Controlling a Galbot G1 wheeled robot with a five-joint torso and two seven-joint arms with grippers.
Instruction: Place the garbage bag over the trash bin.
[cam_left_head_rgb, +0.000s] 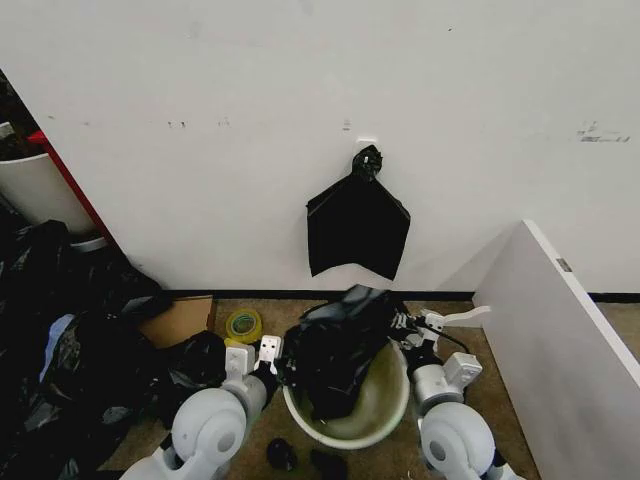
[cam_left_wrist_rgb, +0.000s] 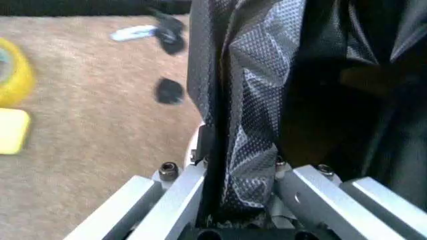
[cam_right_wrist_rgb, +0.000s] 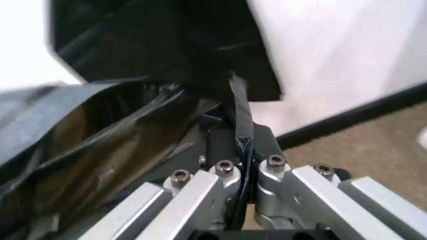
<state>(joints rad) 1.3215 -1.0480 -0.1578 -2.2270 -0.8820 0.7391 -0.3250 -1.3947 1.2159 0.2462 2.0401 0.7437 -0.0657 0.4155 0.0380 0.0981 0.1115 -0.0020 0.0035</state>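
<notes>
— Where's the thin, glossy, crinkly black plastic garbage bag (cam_left_head_rgb: 335, 350)?

— Stretched between both arms over the small round cream-white plastic trash bin (cam_left_head_rgb: 385, 405), draped down into the bin's left half, with the right half of the pale interior uncovered. Bin sitting on the brown floor (cam_left_head_rgb: 500, 390), near the robot, between the two arms.

— And the left gripper (cam_left_head_rgb: 272, 368)?

— At the bin's left rim, clenched on a fold of the garbage bag. In the left wrist view, fingers (cam_left_wrist_rgb: 183, 192) pressed against either side of the textured black film (cam_left_wrist_rgb: 257, 125), pinched tight.

— Right gripper (cam_left_head_rgb: 403, 330)?

— At the bin's far right rim, likewise clamped on the bag's edge. From the right wrist view, a thin strip of black film (cam_right_wrist_rgb: 241, 125) squeezed between the closed silver fingers (cam_right_wrist_rgb: 283, 185), the rest of the bag billowing off to one side.

— Around it?

— On the white wall (cam_left_head_rgb: 200, 100) beyond, a flat black bag bunch (cam_left_head_rgb: 357, 225) knotted at its top, hanging above the bin. To the left, a big heap of lumpy black bags (cam_left_head_rgb: 70, 340), a cardboard piece (cam_left_head_rgb: 178, 320) and a yellow tape roll (cam_left_head_rgb: 243, 324). Far left, a larger white tub with a red edge (cam_left_head_rgb: 35, 185). On the right, a slanted white board (cam_left_head_rgb: 560, 310). Two small dark scraps (cam_left_head_rgb: 281, 454) on the floor just near of the bin.
</notes>
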